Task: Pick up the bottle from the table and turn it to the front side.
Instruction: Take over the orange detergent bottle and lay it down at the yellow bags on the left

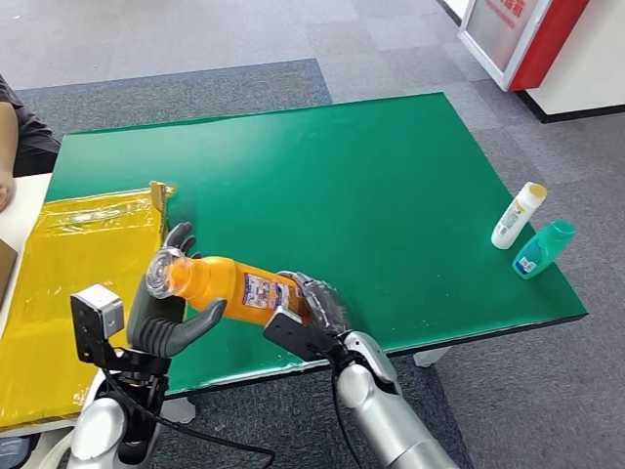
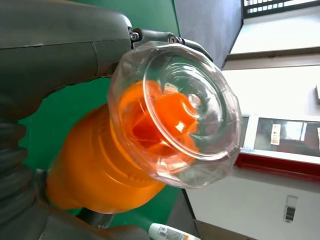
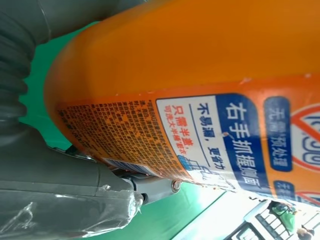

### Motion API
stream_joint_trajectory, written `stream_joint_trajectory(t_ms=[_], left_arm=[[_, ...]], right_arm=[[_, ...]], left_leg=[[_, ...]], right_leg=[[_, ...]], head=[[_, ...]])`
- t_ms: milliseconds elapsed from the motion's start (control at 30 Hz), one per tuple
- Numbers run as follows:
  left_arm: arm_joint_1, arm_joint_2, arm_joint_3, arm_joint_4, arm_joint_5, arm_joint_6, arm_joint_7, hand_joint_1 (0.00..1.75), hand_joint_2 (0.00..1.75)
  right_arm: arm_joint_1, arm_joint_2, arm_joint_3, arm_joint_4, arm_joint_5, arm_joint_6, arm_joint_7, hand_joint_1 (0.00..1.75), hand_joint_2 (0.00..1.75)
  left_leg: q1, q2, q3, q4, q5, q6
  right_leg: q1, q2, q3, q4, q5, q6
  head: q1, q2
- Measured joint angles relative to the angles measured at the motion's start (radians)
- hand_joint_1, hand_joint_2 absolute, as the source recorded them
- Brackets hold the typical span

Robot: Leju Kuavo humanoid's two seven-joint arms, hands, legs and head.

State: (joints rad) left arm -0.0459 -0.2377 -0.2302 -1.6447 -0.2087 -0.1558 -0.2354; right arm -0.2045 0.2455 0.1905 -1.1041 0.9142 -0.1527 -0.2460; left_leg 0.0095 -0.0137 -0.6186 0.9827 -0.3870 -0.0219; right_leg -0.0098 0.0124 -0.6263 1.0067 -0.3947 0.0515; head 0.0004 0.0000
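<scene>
Over the near edge of the green table (image 1: 383, 176), the orange bottle (image 1: 234, 288) lies sideways in the air, held by both hands. Wide bare green behind it; the yellow sheet (image 1: 66, 283) covers the left end, and the white bottle (image 1: 519, 215) and teal bottle (image 1: 543, 247) lie close together by the right edge. Left hand (image 1: 168, 311) cups the neck below the clear cap (image 2: 177, 110), fingers open. Right hand (image 1: 313, 315) clamps the base end, fingers wrapped in clear film. Base itself hidden by that hand. Label (image 3: 226, 140) faces up, print too small in head view. Person's arm (image 1: 15, 137) cut off at far left.
</scene>
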Motion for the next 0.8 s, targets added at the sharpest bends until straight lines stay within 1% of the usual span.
stream_joint_trajectory(t_ms=[300, 800], left_arm=[[0.001, 0.000, 0.011, 0.020, 0.068, -0.049, -0.006, 0.00, 1.75], [0.001, 0.000, 0.020, 0.026, 0.075, -0.058, -0.007, 0.00, 1.75]], right_arm=[[0.000, 0.000, 0.015, -0.073, -0.016, 0.014, -0.005, 1.75, 1.75], [0.002, 0.000, 0.047, -0.144, -0.030, 0.032, -0.006, 1.75, 1.75]], left_leg=[[0.000, 0.000, 0.000, 0.000, 0.000, 0.000], [0.000, 0.000, 0.000, 0.000, 0.000, 0.000]], right_leg=[[0.000, 0.000, 0.000, 0.000, 0.000, 0.000], [0.000, 0.000, 0.000, 0.000, 0.000, 0.000]], head=[[0.000, 0.000], [0.000, 0.000]])
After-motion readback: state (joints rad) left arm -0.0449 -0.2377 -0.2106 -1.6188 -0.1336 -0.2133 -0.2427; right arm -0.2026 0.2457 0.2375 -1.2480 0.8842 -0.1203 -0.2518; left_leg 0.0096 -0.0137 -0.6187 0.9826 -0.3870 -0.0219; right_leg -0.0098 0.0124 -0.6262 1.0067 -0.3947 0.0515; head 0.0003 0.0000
